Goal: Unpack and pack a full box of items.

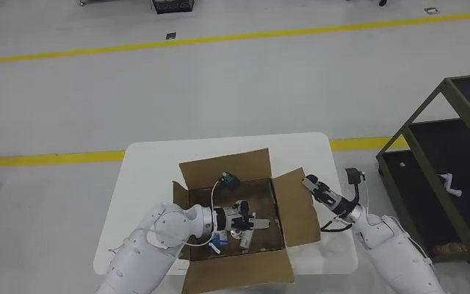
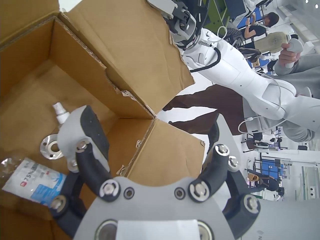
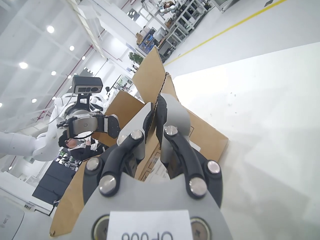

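The cardboard box point(image 1: 226, 170) sits open on the white table point(image 1: 147, 184), toward its 6 o'clock edge, with a small spray bottle point(image 2: 60, 112), a metal flange point(image 2: 50, 148) and a white packet point(image 2: 32, 181) on its floor. My left claw point(image 1: 248, 222) hangs above the box's 6 o'clock half — fingers spread, nothing between them. My right claw point(image 3: 156, 111) is clenched on the 3 o'clock flap point(image 1: 297, 209), a finger on each face of the cardboard.

Industrial robotics hall: yellow floor lines point(image 1: 220, 37), equipment racks point(image 3: 185, 18), other robots point(image 3: 165, 9), ceiling lights point(image 3: 50, 29).
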Robot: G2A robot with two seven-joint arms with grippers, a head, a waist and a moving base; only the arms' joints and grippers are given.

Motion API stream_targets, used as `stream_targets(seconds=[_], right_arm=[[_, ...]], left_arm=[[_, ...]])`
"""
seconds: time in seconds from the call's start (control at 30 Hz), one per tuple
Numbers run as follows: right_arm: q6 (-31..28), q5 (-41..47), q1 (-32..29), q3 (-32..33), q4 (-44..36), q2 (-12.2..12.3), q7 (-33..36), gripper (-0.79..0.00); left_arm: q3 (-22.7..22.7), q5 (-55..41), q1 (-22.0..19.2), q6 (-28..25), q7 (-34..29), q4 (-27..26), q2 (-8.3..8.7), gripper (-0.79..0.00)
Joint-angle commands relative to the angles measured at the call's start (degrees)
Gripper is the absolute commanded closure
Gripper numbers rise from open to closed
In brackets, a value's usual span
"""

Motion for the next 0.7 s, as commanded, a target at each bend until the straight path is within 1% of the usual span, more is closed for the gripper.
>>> stream_targets(seconds=[0.0,0.13,0.47,0.67], right_arm=[[0.0,-0.6,-0.6,0.7,-0.1,0.0,-1.3,0.000],[0.0,-0.8,-1.9,1.7,-1.1,0.0,-3.4,0.000],[0.0,-1.3,-3.3,3.6,0.9,-0.4,-7.8,0.000],[0.2,-2.8,-3.9,4.3,0.8,-0.6,-8.6,0.000]], left_arm=[[-0.2,0.2,0.2,0.1,0.0,-0.3,0.14,-0.785],[-0.7,0.3,0.6,0.1,0.1,-0.8,0.37,-0.785],[-1.0,0.5,1.5,0.0,0.4,-1.7,0.80,-0.785],[-1.2,-1.6,2.0,1.4,0.5,-1.9,0.93,-0.785]])
